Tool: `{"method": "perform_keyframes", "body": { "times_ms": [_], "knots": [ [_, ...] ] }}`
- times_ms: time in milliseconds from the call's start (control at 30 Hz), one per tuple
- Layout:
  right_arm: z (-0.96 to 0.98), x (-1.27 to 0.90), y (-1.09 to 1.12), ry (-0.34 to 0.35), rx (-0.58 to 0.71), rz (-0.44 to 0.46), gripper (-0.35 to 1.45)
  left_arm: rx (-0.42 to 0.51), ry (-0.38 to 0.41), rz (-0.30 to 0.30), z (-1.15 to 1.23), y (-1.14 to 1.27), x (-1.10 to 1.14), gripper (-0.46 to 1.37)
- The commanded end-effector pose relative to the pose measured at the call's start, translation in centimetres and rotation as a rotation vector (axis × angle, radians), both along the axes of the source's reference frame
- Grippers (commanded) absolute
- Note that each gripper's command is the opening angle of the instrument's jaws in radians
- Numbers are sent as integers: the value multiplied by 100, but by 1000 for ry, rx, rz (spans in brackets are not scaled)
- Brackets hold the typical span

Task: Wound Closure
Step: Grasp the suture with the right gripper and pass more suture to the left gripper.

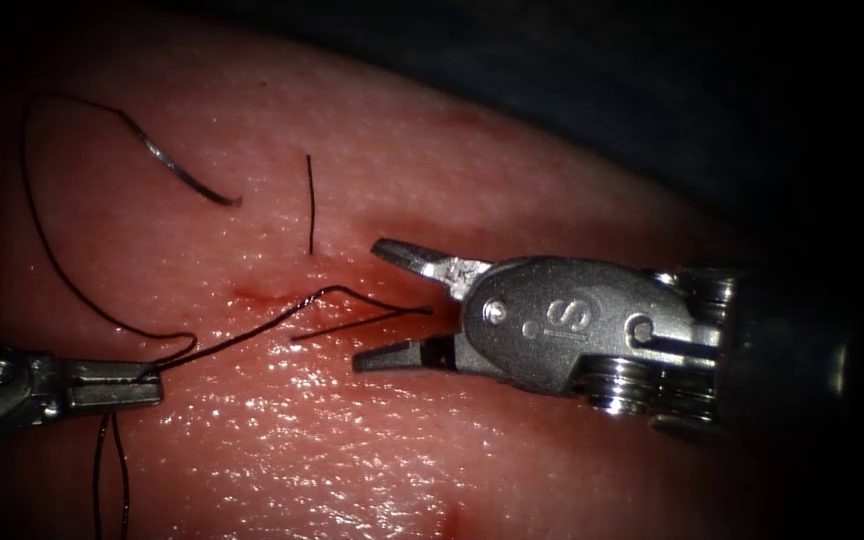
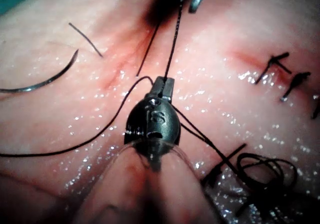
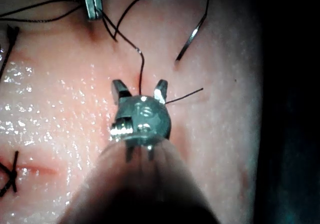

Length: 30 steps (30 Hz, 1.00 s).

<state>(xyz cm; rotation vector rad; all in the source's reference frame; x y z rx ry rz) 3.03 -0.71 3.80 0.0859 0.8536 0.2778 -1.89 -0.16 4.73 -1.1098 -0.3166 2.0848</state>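
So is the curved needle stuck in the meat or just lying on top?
Lying on top: the needle rests free on the tissue, its whole curve showing, neither tool holding it.

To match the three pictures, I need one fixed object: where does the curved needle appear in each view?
Endoscope view: needle lies free on the tissue, upper left.
Left wrist view: needle lies beside the thread.
Right wrist view: needle lies beyond the open right tool.
Shared landmark: left tool shut on the thread.
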Motion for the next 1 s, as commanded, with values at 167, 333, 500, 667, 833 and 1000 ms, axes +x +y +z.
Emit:
{"method": "perform_keyframes", "body": {
  "times_ms": [167, 333, 500, 667, 833, 1000],
  "knots": [
    [-11, 4, 1, -4, -16, -25, 94, 3, -5, -2, 1, 1, -6, -35],
    [-15, 6, 1, -7, -24, -34, 96, -4, -1, 3, 1, 2, -10, -35],
    [-21, 11, 0, -5, -44, -57, 93, -4, -3, 4, 1, 3, -16, -35],
    [-30, 12, 1, -3, -61, -80, 87, -2, -9, 5, 2, 4, -19, -35],
    [-32, 10, 2, 3, -83, -108, 48, -1, -9, 5, 1, 4, -19, -35],
    [-30, 11, 1, 12, -131, -157, -35, -8, -7, 15, -1, 2, -19, -35]
  ]
}}
